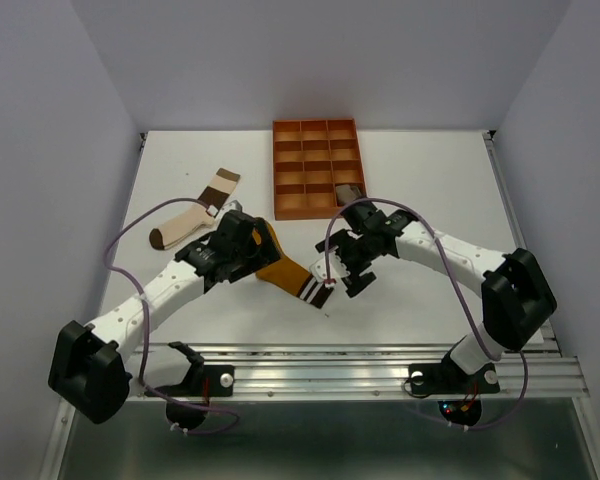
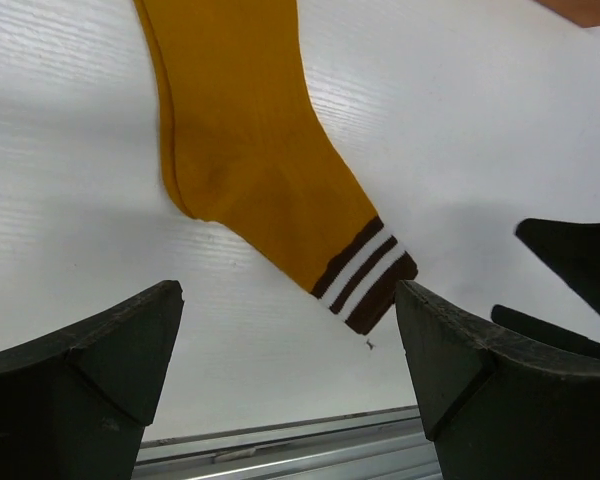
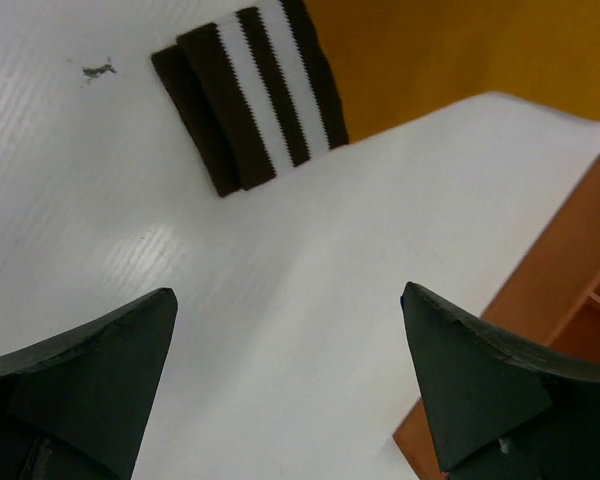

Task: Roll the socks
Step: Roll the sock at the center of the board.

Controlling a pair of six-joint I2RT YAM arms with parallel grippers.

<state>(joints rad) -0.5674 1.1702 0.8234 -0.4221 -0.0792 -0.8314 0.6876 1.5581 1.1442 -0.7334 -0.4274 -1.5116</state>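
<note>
Top external view showed the mustard sock (image 1: 283, 268) lying flat and unrolled on the table (image 1: 430, 180), its brown-and-white striped cuff (image 1: 317, 291) toward the near edge. The colour-blocked sock (image 1: 193, 217) lay flat well off to the left, so most rolling seemed left to do, though a taupe bundle (image 1: 348, 190) sat in the orange tray (image 1: 315, 125). The left gripper (image 2: 288, 300) hovered spread over the mustard sock's far end and the right gripper (image 3: 288, 300) spread just beside the cuff, neither holding anything.
</note>
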